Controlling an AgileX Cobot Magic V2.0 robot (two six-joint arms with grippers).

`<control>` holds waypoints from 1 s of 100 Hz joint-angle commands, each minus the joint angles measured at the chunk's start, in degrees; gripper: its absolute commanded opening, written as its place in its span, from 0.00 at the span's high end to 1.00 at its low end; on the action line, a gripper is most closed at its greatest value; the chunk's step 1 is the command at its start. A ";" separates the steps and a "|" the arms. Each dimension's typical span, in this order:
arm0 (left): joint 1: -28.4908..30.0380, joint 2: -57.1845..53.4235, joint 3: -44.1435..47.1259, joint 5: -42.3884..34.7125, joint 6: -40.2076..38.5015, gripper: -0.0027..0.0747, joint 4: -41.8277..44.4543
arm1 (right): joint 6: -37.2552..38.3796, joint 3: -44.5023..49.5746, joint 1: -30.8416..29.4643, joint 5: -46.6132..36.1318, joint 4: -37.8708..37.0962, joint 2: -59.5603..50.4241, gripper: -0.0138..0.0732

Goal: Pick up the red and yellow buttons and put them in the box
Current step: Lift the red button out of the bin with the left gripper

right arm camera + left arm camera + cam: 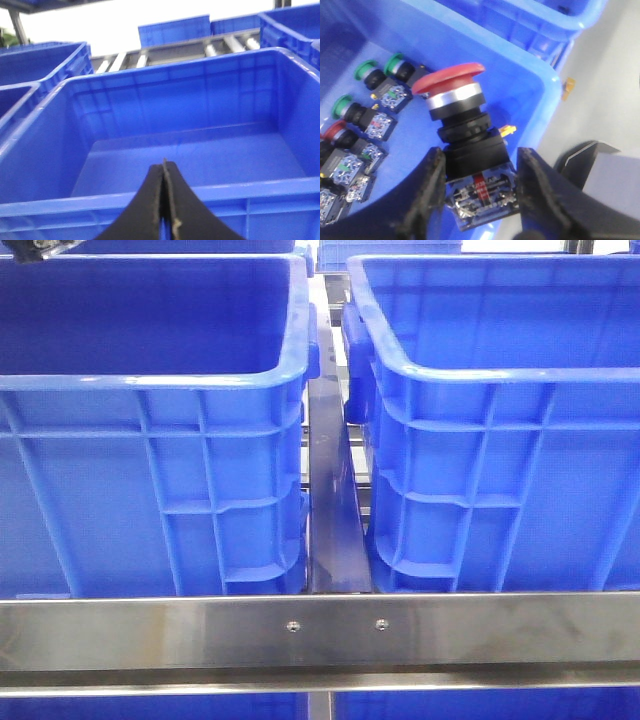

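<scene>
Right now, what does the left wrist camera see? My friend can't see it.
The left gripper holds a red button by its black body, above a blue crate. Down in the crate lie smaller green-capped buttons and one red-capped button.

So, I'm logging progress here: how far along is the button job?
Nothing shows as delivered: the crate in the right wrist view shows bare floor. In hand: the left pincer grips a red button. Left: placing it, then a yellow one, which I can't spot. The right pincer is shut, empty.
</scene>
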 commanded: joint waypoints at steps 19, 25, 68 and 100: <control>-0.46 -1.59 -1.71 -1.01 3.48 0.99 -5.06 | 0.27 -22.30 0.01 17.20 9.32 18.36 0.92; -0.46 -1.59 -1.71 -0.89 3.57 0.99 -5.06 | 0.12 -24.65 0.01 18.78 11.89 21.95 0.92; -0.46 -1.59 -1.71 -0.39 5.95 0.99 -8.23 | -15.30 -26.39 0.01 18.25 42.31 33.31 0.20; -0.46 -1.59 -1.71 1.12 8.22 0.99 -12.15 | -45.57 -26.39 0.01 32.86 83.26 44.74 0.19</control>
